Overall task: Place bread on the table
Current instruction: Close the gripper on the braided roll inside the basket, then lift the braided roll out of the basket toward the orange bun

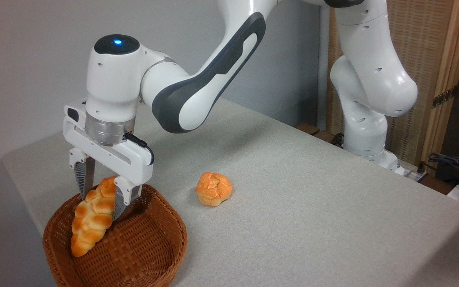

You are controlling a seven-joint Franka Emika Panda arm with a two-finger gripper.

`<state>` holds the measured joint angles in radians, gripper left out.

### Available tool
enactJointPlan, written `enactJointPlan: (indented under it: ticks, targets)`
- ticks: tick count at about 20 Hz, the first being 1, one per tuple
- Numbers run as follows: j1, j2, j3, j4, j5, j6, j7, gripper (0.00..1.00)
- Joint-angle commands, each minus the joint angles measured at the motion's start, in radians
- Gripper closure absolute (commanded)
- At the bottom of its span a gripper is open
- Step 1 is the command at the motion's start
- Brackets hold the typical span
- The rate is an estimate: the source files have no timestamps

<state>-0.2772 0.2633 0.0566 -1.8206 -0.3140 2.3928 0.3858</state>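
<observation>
The braided loaf (92, 217) sits between the open jaws of the gripper (101, 204), tilted with its lower tip down inside the wicker basket (150, 243). A small knotted bun (213, 188) lies on the counter (313, 207) nearby.

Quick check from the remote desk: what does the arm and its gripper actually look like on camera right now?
The arm is glossy white with rounded segments, dark grey inlays along its links and small round screw recesses. A dark cap on the wrist joint carries a lit blue dot. Below it sits a silver metal ring, then a white boxy gripper with a short black cable at its side and two grey ribbed fingers.
</observation>
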Motion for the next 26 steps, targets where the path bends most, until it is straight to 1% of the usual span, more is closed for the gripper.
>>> enactJointPlan:
  ticks: [1,2,3,4,5,6,13,15,16,17,19,21,23,26]
  targets:
    - [0.003,-0.006,0.000,0.014,0.032,-0.047,-0.007,0.16]
    - [0.003,-0.007,0.002,0.014,0.030,-0.049,-0.007,0.30]
    - [0.004,-0.007,0.003,0.014,0.030,-0.049,-0.007,0.42]
    - [0.004,-0.007,0.003,0.014,0.030,-0.049,-0.007,0.50]
    - [0.004,-0.007,0.003,0.014,0.030,-0.049,-0.007,0.55]
    - [0.004,-0.007,0.002,0.014,0.030,-0.049,-0.007,0.57]
    - [0.006,-0.016,0.005,0.015,0.030,-0.049,-0.008,0.57]
    - [0.007,-0.029,0.008,0.015,0.033,-0.049,0.001,0.62]
    - [0.007,-0.036,0.009,0.015,0.039,-0.049,0.004,0.66]
    - [0.007,-0.051,0.011,0.015,0.058,-0.052,0.005,0.68]
    - [0.007,-0.076,0.011,0.015,0.093,-0.102,0.005,0.68]
    - [0.009,-0.096,0.011,0.015,0.113,-0.150,0.007,0.68]
    - [0.009,-0.120,0.011,0.015,0.127,-0.205,0.008,0.67]
    - [0.010,-0.162,0.011,0.012,0.128,-0.291,0.024,0.66]
